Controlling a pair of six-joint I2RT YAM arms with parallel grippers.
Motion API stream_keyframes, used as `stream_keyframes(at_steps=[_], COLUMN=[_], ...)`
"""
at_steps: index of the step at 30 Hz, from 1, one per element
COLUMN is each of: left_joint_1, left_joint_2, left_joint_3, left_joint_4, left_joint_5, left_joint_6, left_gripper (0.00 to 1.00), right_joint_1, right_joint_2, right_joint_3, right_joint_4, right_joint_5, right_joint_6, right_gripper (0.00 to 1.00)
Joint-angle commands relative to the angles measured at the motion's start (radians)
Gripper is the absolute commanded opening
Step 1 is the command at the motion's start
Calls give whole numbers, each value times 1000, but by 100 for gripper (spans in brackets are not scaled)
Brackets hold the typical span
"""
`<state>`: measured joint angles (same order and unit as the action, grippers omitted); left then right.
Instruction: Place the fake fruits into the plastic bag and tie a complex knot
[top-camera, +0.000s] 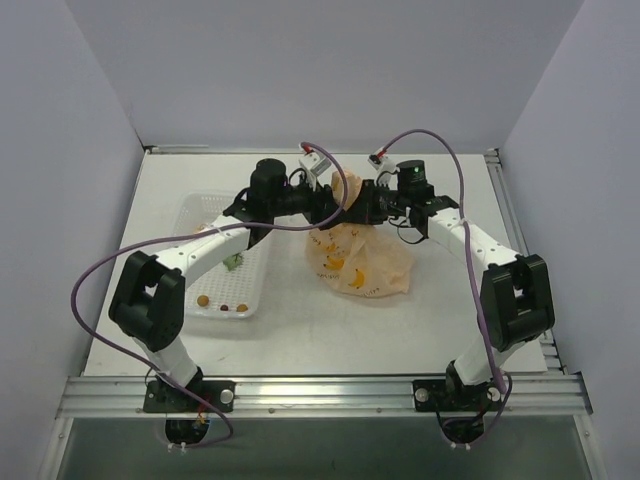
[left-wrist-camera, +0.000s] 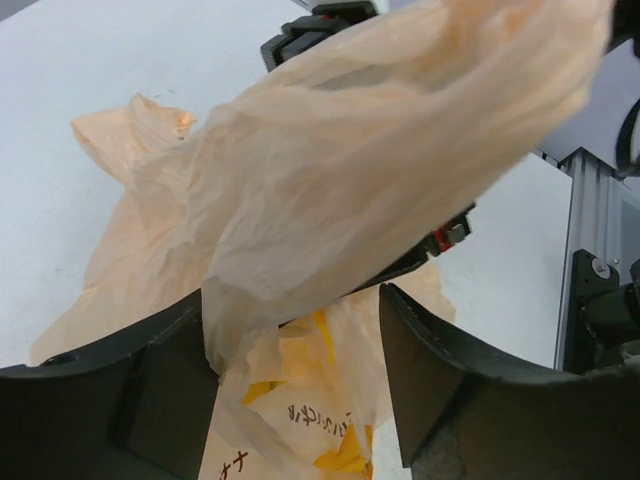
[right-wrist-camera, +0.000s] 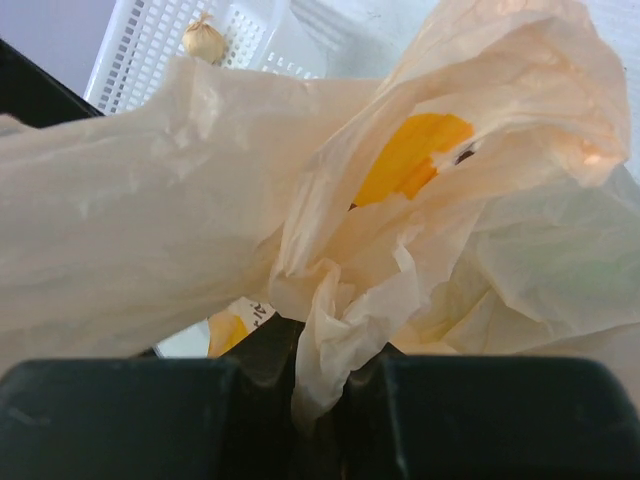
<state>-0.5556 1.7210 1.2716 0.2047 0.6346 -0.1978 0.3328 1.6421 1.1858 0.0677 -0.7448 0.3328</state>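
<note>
At the left of the white worktop (top-camera: 420, 330) lies a white plastic mesh tray (top-camera: 262, 285). It holds a few tiny brown nut-like bits (top-camera: 203, 299) near its front edge and a small dark-green leafy piece (top-camera: 232, 262) further back. The right wrist view also shows a small cream bulb-shaped piece (right-wrist-camera: 203, 40) in it. The left arm reaches over the tray toward the middle.

The left fingers (left-wrist-camera: 150, 390) stand wide apart. A twisted strand of the thin, crinkly, peach-orange plastic bag (top-camera: 360, 262) with yellow banana prints runs up between them. It brushes the inner face of one finger and clears the other, so it is not clamped.

The plastic bag sits on the worktop just right of the tray, its body bulging and its top gathered upward between the two arms. What fills it cannot be made out through the plastic.

The right fingers (right-wrist-camera: 480, 410) meet the left ones above the bag and are pinched tight on a bunched fold of the bag's upper part.
</note>
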Motion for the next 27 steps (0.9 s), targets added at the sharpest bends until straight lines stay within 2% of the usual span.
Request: stream_keyframes(at_steps=[1,2,6,11,16,18,21,22,27], left_joint_1=[-6,-6,-15,-73,-92,-92,-80,-73,-18], left_joint_2=[-78,-81,-104,-87,-57,-54,-63,-67,-77], left_joint_3=[-8,-14,-35,-18,-31,-41,-54,-55,-31], left_joint_4=[-25,-28,-19,-47,1,18,38,45,35], left_joint_5=[7,-10,-108,-396,-479,-509,-514,-497,-341], left_joint_6=[14,11,-3,93,120,121,139,149,189], left_gripper=[71,75,79,79,78,73,69,64,56], right_joint_1=[-3,-5,-3,3,12,12,6,2,-40], right_joint_2=[18,19,21,18,12,10,2,-1,-21], right_joint_3=[46,46,43,37,31,31,37,35,43], right_joint_4=[53,58,73,78,75,72,41,29,-20], right_joint_5=[-30,-28,-28,-28,-22,-19,-7,-8,-10], right_joint_6=[26,29,52,58,54,49,15,9,-58], right_gripper=[0,0,0,0,0,0,0,0,0])
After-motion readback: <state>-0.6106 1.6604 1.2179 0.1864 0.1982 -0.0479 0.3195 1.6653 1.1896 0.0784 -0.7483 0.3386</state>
